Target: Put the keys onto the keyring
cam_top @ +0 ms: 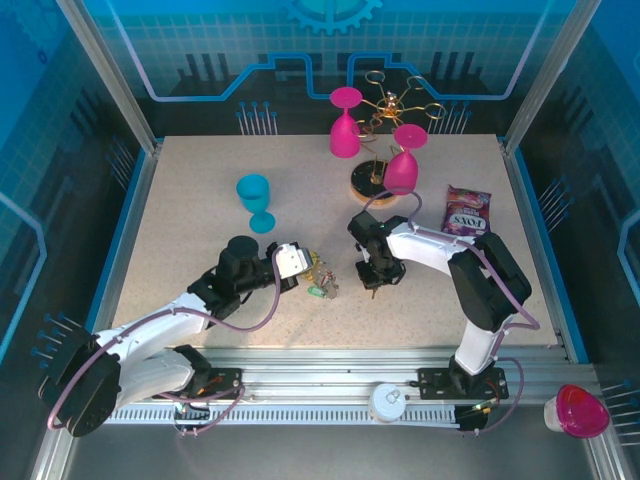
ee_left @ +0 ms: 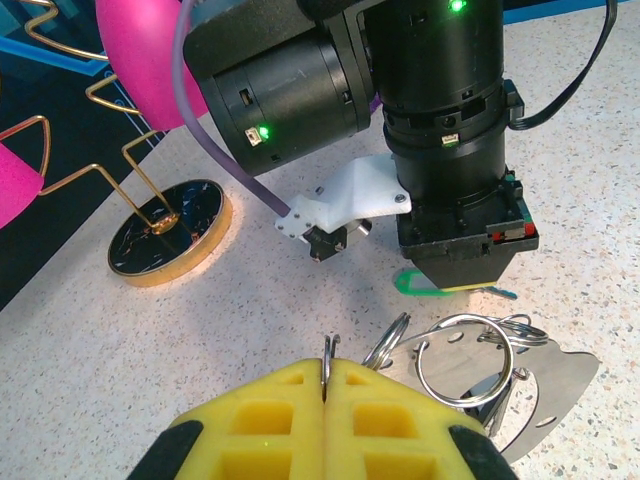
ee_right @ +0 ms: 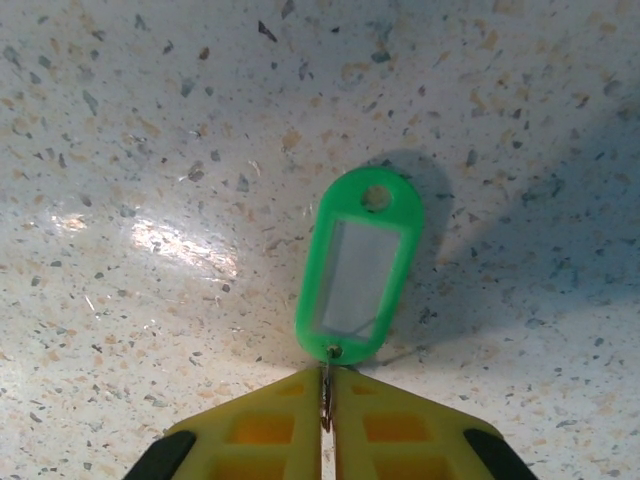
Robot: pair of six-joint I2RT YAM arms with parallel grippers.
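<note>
Over the table (cam_top: 200, 200), two grippers, one green tag (ee_right: 358, 265).
Left gripper (ee_left: 326, 370) pinches a thin ring (ee_left: 326, 348); right gripper (ee_right: 327, 385) clamps the tag's end, per its wrist.

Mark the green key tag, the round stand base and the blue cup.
green key tag (ee_right: 360, 265), right wrist view, middle of its clear window.
stand base (ee_left: 195, 212), left wrist view, dark top face.
blue cup (cam_top: 254, 190), top view, bowl.

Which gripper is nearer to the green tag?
Right. The right gripper is shut on the end of the green tag. The left gripper is apart from the tag, to its left, shut on a ring.
</note>
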